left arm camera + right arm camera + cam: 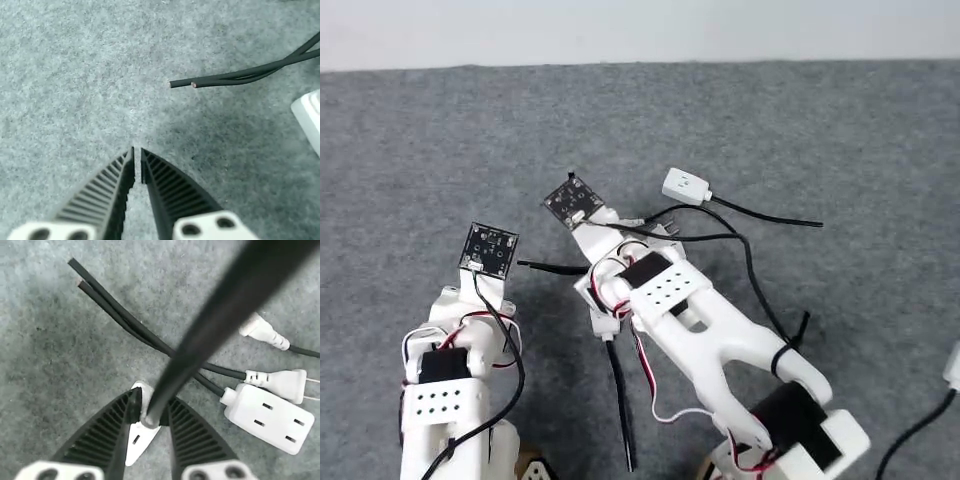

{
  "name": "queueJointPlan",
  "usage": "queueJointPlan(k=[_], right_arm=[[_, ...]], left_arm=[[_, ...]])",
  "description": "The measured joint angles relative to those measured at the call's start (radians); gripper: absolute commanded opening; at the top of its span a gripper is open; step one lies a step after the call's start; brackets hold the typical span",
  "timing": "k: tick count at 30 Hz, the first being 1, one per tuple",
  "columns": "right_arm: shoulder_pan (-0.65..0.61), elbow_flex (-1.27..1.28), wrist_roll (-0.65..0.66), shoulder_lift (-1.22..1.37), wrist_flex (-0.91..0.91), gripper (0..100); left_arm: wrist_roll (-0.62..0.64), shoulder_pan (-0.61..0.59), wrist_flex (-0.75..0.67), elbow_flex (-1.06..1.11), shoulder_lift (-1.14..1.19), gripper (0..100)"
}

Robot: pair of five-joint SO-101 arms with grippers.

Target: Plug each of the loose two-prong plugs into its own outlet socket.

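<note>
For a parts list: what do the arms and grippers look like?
The left arm and right arm are white plastic with perforated panels, black motors and red, white and black wires. Each carries a black camera board. Fingers are black, ribbed, tapered, on white bases.

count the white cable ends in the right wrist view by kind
white plastic outlet socket block, lying loose: 1
slim white moulded cable ends, likely plugs, lying loose: 2
white slotted piece held in the right gripper: 1
total: 4
</note>
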Motion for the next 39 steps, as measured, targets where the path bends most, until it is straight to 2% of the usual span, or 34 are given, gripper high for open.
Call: queueJointPlan(k=[3, 6, 9, 13, 17, 20, 22, 26, 29, 34, 39], right_arm=[[-0.021, 0.0, -0.003, 0.003, 0.014, 17.5], [-0.055, 0.021, -0.081, 0.026, 0.04, 31.0], [-0.104, 0.006, -0.175, 0.028, 0.114, 35.0], [-0.15, -0.026, -0.256, 0.034, 0.166, 30.8], [-0.153, -0.026, -0.275, 0.038, 0.144, 20.8], [-0.153, -0.026, -0.275, 0.091, 0.109, 14.2], [-0.152, -0.032, -0.23, 0.14, 0.107, 10.9], [-0.15, -0.137, -0.176, 0.227, 0.195, 0.2], [-0.138, -0.221, -0.176, 0.285, 0.265, 0.5], [-0.041, -0.265, -0.172, 0.272, 0.394, 0.8], [0.138, -0.262, -0.058, 0.005, 0.62, 0.8]], left_arm=[[0.0, 0.0, 0.0, 0.0, 0.0, 2], [0.0, 0.0, 0.0, 0.0, 0.0, 2], [0.0, -0.025, -0.002, 0.0, 0.0, 2], [0.0, -0.052, -0.02, 0.0, 0.0, 2], [0.0, -0.058, -0.02, 0.0, 0.0, 2], [0.0, -0.058, -0.02, 0.0, 0.0, 2], [0.0, -0.058, -0.02, 0.0, 0.0, 2], [0.0, -0.058, -0.02, 0.0, 0.0, 2], [0.0, -0.058, -0.02, 0.0, 0.0, 2], [0.0, -0.058, -0.02, 0.0, 0.0, 2], [0.0, -0.058, -0.02, 0.0, 0.0, 2]])
